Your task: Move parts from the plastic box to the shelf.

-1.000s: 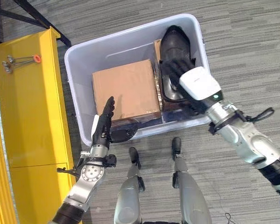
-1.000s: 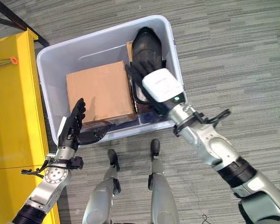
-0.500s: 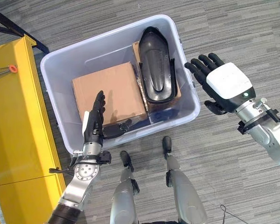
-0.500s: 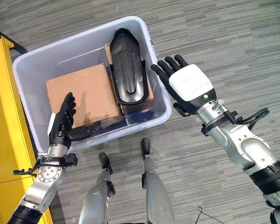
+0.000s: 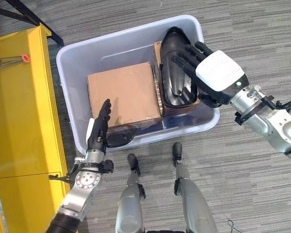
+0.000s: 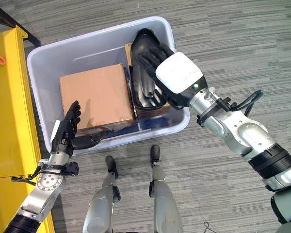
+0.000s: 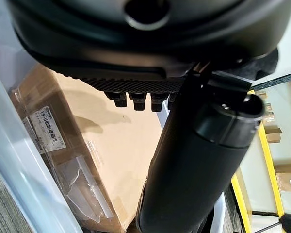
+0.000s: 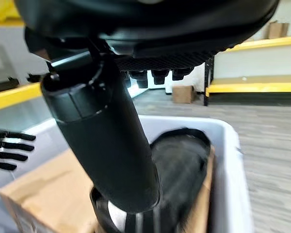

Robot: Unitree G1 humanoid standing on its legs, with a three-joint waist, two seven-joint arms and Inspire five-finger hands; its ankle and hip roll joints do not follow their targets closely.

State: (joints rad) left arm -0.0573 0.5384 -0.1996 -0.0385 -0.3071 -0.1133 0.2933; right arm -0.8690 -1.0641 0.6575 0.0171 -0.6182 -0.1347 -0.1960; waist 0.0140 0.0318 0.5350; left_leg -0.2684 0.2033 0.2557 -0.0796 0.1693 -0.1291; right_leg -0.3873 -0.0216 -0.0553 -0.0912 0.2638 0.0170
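Your left hand sits at lower left of the left eye view, fingers straight and pointing up, thumb stretched sideways, forearm rising from the bottom edge. Your right hand reaches in from the right, fingers spread and extended toward upper centre.

The box is set on the floor, with the shelf just to its left. Inside it, a carton lies on the left and a moulded part on the right, the two side by side. A tool lies on the shelf.
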